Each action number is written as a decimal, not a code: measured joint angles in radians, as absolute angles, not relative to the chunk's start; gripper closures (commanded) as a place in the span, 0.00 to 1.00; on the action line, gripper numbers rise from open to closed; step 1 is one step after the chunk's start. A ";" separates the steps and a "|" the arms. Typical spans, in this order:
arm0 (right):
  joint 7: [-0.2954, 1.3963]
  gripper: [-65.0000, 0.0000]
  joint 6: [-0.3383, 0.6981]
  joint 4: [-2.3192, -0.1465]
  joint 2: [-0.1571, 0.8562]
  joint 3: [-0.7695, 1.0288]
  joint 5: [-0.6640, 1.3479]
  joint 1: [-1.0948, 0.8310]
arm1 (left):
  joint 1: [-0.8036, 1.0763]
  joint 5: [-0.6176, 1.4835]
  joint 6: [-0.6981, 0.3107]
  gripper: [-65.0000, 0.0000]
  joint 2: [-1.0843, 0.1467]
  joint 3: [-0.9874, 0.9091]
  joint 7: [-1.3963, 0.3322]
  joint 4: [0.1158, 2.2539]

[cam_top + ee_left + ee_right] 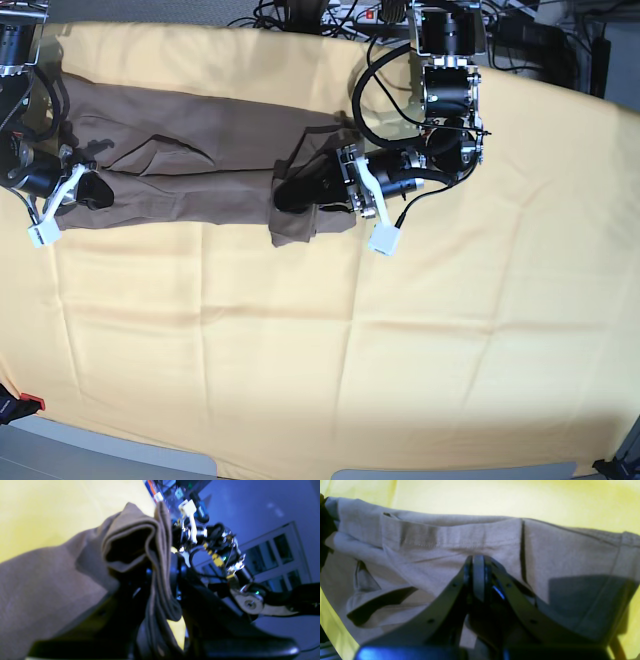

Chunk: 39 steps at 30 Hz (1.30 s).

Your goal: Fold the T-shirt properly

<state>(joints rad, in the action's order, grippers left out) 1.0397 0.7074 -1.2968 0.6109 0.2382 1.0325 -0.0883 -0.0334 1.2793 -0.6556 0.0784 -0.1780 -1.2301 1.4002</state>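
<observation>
T-shirt (180, 165) (long band), pale-yellow cloth (350, 340) beneath

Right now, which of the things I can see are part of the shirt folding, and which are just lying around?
Part of the job:
- T-shirt, taupe, lying stretched out
- left gripper, shut on a bunched end of the shirt
- right gripper, shut but empty above the other end

Just there:
- yellow cloth under everything
- cables along the far edge
</observation>
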 measured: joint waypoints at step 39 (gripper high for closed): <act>1.285 0.46 0.696 -1.288 0.645 0.702 1.311 -0.097 | -0.049 1.459 -0.691 1.00 0.039 -0.315 -1.369 1.401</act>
<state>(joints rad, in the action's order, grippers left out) 1.2846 0.6960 -1.2881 0.6449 0.7021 1.3109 -0.0971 -0.0494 1.4593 -0.6907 0.0395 -0.3153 -1.3685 1.4010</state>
